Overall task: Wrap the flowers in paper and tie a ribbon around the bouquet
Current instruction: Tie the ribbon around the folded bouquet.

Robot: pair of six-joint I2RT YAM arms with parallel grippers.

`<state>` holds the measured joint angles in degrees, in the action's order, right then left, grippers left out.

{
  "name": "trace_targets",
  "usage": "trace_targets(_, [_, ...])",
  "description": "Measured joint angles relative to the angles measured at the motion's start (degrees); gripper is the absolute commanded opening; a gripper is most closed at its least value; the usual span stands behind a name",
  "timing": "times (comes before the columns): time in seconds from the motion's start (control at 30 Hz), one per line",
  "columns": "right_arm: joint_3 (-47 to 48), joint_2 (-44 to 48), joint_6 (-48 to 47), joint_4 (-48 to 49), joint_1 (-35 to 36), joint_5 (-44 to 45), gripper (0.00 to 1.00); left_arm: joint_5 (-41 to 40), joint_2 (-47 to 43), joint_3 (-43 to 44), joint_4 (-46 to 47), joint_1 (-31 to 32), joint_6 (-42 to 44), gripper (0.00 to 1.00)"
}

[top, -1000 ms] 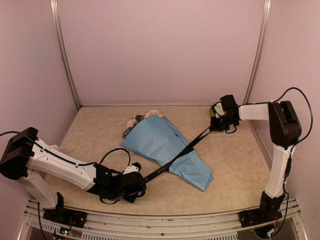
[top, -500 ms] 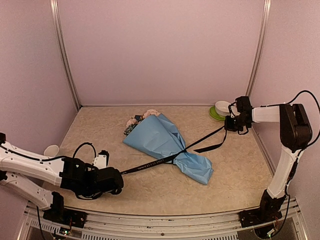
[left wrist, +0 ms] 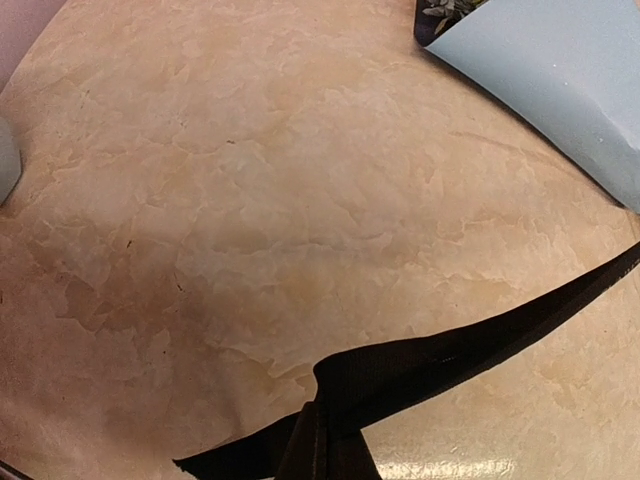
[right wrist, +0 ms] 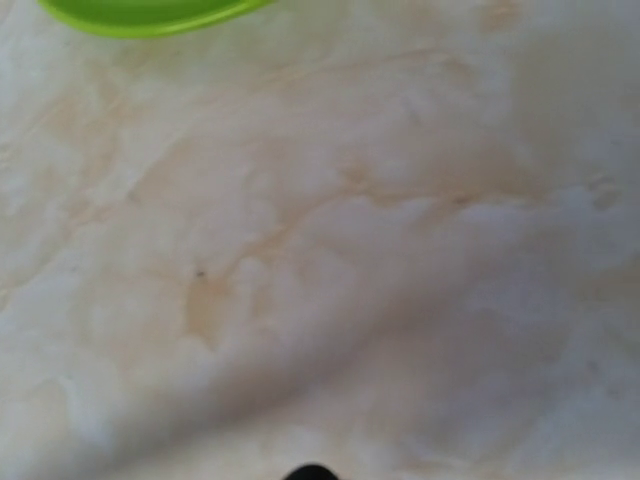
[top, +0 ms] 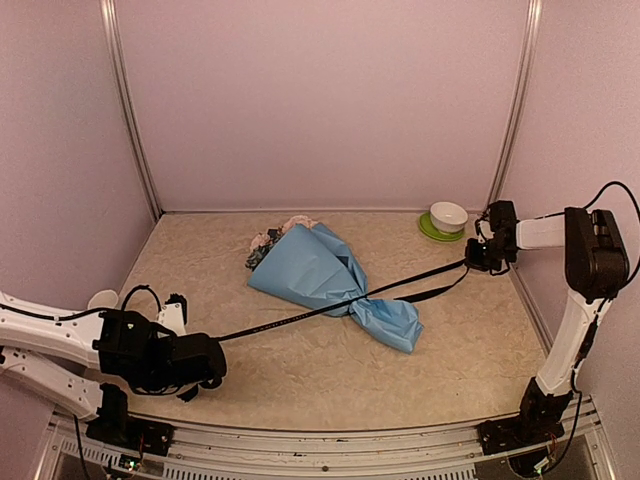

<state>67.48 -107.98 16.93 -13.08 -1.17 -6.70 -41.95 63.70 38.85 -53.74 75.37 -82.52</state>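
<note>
where the ribbon point(top: 300, 316) meets the left jaws, low at the near left of the desk point(top: 300, 390), they are closed tight on its end; the left wrist view shows the black band running up and right out of that pinch. the right jaws, at the far right just beside the white bowl point(top: 448, 214) on its green plate point(top: 430, 231), are clamped on the ribbon too, with a loose tail trailing back onto the desk. between them the ribbon runs taut and straight, near left to far right, crossing the bouquet point(top: 305, 272) at its narrow part, where the paper point(top: 390, 322) is pinched in. the bouquet lies mid-desk, its long axis far left to near right, flowers point(top: 268, 243) at the wide far-left end. a second ago both arms were closer in; since then they have drawn apart, the ribbon's span is longer and the paper's waist tighter.
</note>
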Motion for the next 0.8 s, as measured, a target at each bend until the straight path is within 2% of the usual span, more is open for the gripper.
trace_targets(0.33, [-1.81, -0.13, 0.76, -0.44, -5.55, -2.95, 0.00, 1.03, -0.02, -0.37, 0.52, 0.39, -1.95, 0.00])
trace_targets(0.53, [-2.75, -0.57, 0.68, -0.15, -5.33, -2.97, 0.00, 1.11, 0.83, -0.37, 0.07, 0.42, -2.16, 0.00])
trace_targets(0.67, [-2.73, -0.63, -0.13, 1.92, -1.46, -3.32, 0.00, 1.16, 1.88, -0.39, -0.61, -0.81, 1.09, 0.00])
trace_targets(0.8, [-2.60, -0.61, -2.21, 2.93, 10.64, -5.60, 0.00, 0.61, 4.42, -0.13, 1.20, -4.94, 7.80, 0.00])
